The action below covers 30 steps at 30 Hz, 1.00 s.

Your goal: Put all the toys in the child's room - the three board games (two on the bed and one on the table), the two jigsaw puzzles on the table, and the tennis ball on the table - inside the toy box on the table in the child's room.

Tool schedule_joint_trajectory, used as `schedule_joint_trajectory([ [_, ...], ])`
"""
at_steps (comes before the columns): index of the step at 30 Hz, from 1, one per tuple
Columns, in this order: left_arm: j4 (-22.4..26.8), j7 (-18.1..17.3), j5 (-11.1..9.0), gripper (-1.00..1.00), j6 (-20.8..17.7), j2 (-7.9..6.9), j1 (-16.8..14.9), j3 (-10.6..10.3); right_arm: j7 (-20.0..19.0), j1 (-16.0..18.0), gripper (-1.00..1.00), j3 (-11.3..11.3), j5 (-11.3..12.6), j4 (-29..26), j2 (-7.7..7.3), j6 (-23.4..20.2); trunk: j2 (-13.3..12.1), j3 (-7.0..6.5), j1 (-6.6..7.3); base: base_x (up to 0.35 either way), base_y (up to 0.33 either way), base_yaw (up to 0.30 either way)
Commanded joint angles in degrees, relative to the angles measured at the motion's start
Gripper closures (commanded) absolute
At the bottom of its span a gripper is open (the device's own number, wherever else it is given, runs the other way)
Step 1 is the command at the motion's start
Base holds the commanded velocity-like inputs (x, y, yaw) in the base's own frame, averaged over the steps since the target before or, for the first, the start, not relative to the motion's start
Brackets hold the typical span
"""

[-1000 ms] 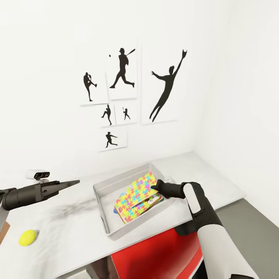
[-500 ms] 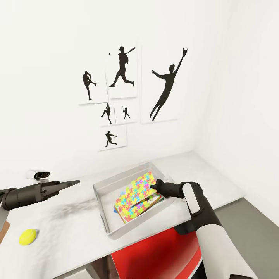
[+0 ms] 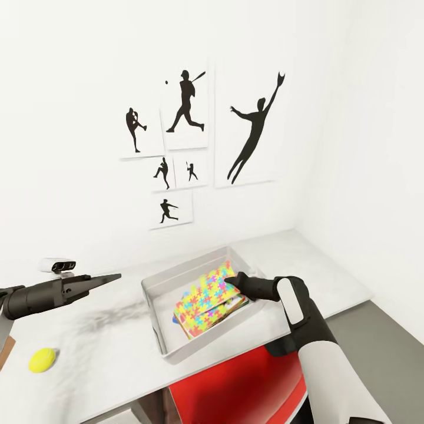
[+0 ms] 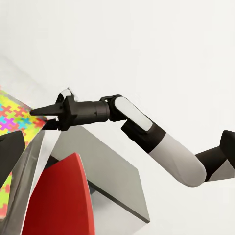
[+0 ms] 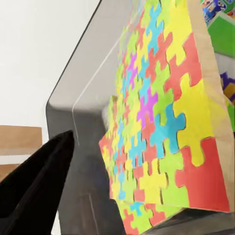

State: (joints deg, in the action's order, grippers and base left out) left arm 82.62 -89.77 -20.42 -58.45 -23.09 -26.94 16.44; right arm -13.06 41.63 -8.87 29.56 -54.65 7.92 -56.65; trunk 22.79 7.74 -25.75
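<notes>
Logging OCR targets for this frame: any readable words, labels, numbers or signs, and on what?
None can be read.
Game box under the jigsaw puzzle in the toy box: printed cover, lettering cut off and too blurred to read.
Wall pictures: black sports silhouettes, no text.
Tennis ball: no legible marking.

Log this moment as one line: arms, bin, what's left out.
right gripper: at jigsaw puzzle's edge, jaw state unclear | toy box: puzzle on stacked games | left gripper: hovering, unclear | tennis ball: on table
</notes>
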Motion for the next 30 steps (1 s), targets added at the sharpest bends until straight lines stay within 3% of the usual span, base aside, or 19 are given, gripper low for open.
schedule_joint_trajectory([
  [1, 0.0, -0.2, 0.0, -1.00, -0.6, -0.02, 0.0, 0.0, -0.6, 0.1, -1.00, -0.3, -0.5, 0.0, 0.08, -0.3, 0.1, 0.13, -0.04, 0.000, 0.000, 0.000],
  [30, 0.0, -0.2, 0.0, -1.00, -0.6, -0.02, 0.0, 0.1, -0.7, 0.0, -1.00, -0.4, -0.5, -0.2, -0.10, -0.4, 0.1, 0.13, -0.04, 0.000, 0.000, 0.000],
])
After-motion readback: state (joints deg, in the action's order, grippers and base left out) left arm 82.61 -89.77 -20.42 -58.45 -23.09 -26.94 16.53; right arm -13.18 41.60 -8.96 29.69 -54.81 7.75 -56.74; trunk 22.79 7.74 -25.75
